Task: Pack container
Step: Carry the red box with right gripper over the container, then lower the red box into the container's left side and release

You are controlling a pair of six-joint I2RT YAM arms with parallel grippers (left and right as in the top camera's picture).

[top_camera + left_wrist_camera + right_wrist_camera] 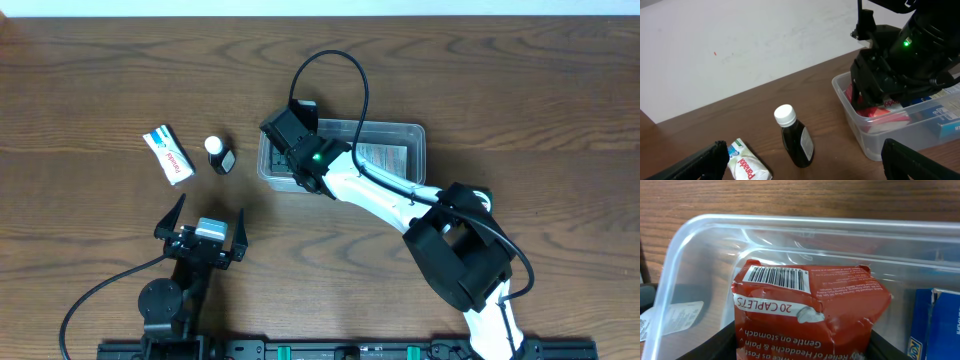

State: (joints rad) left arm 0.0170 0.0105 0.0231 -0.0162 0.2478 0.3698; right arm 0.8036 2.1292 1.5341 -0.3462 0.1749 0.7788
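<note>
The right gripper (300, 162) reaches into the left end of the clear rectangular plastic container (412, 132), which stands on the brown wooden table (80, 80) right of centre. From overhead the wrist body hides its fingertips. In the right wrist view only dark slivers of them show at the bottom edge, closed on a crumpled red foil packet (810, 310) whose lower part is cut off. Read upside down, the packet bears a barcode, "20 CAPLETS" on a white band and "Gentle on stomach"; the lines below are partly cropped. A blue carton (935, 325) lies beside it in the tub, its lettering too cut off to read.

The left gripper (208, 212) hangs near the front of the table with its jaws spread wide and nothing between them. Beyond it, left of the container, a small dark bottle with a white cap (795, 140) stands upright, its label illegible. Near that lies a white sachet (747, 167) with red lettering that looks like "Panadol".
</note>
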